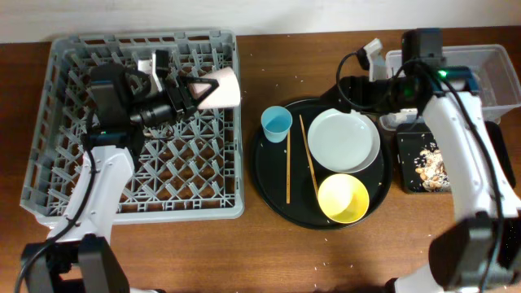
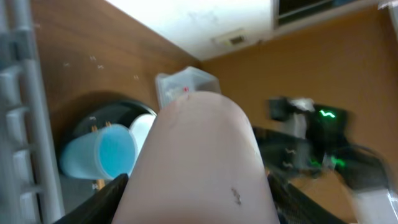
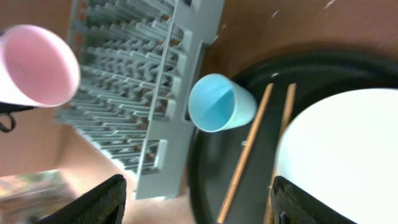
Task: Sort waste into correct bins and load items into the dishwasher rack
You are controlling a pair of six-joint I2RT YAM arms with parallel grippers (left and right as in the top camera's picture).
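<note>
- Pink cup lies sideways in the left gripper, which is clamped on its narrow base; its mouth faces the round black tray; it hangs over the right edge of the dishwasher rack, toward the far corner
- Round tray carries the blue cup upright near its left rim; two chopsticks lie side by side; the grey plate lies right of them, with the yellow bowl just beside its near edge
- Shallow black rectangular tray holds pale and brown food scraps; the clear tub sits behind it, contents hard to tell
- Right gripper hangs spread with nothing between its fingers, looking across the round tray; its arm crosses the tub and the rectangular tray
- Wooden table shows as a narrow strip between rack and round tray, wider along the near side
</note>
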